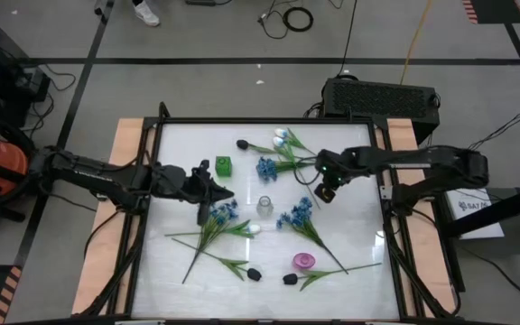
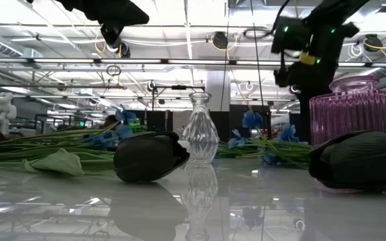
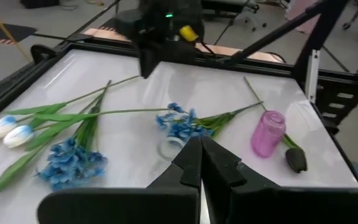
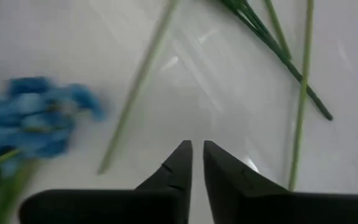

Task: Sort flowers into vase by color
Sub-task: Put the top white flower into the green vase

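Note:
Artificial flowers lie scattered on the white table. One blue spray [image 1: 266, 167] lies with white tulips [image 1: 281, 137] and a black bud [image 1: 241, 143] toward the far edge. Another blue spray [image 1: 222, 214] with a white tulip [image 1: 254, 227] lies left of the clear glass vase [image 1: 264, 206]. A third blue spray [image 1: 296, 215] lies to the vase's right. Two black buds [image 1: 254, 273] [image 1: 289, 279] rest near the pink vase [image 1: 303, 262]. My left gripper [image 1: 215, 194] hovers shut, left of the clear vase [image 3: 168, 148]. My right gripper [image 1: 325, 191] hovers slightly open above bare table, between green stems [image 4: 140, 84].
A small green vase [image 1: 223, 165] stands beyond my left gripper. A dark frame [image 1: 152, 135] runs around the table. In the low view the pink vase [image 2: 357, 110] and two black buds [image 2: 149, 157] [image 2: 360, 161] stand near the front edge, the clear vase farther back.

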{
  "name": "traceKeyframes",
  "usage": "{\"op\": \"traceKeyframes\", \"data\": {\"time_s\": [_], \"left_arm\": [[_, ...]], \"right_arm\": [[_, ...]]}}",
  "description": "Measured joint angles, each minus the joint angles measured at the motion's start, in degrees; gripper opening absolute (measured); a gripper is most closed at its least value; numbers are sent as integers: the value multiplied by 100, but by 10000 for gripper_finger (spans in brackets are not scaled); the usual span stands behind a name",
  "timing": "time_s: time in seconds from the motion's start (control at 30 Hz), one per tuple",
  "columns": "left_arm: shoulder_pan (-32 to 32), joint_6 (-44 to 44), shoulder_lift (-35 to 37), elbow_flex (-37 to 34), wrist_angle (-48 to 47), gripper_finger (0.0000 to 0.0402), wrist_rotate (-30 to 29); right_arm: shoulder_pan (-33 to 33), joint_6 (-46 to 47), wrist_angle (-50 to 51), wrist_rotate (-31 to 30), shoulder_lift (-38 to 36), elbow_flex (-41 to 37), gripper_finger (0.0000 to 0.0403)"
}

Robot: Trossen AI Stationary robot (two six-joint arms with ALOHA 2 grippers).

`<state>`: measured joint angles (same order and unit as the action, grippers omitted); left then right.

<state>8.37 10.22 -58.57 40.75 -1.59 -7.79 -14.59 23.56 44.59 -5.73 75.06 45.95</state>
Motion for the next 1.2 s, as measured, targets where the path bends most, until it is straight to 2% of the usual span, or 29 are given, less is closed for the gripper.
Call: {"op": "traceKeyframes", "data": {"time_s": [0.13,0.3,0.47,0.6,0.9,1.2], "left_arm": [[178,-4,-2,0,-24,6,-4],[269,-2,-2,0,-26,6,-118],[341,-4,-2,0,-26,6,-165],[351,-7,-2,0,-28,6,-175],[351,-58,-2,0,-24,6,-175],[334,-218,-2,2,-4,6,-253]], "right_arm": [[-378,-336,-102,1,290,0,82],[-999,-574,-1044,6,465,0,124],[-1621,-844,-1811,43,792,4,147],[-1873,-1015,-2063,334,1191,4,155],[-2121,-1247,-2680,266,1702,2,155],[-2261,-1334,-2758,263,2084,33,153]]}}
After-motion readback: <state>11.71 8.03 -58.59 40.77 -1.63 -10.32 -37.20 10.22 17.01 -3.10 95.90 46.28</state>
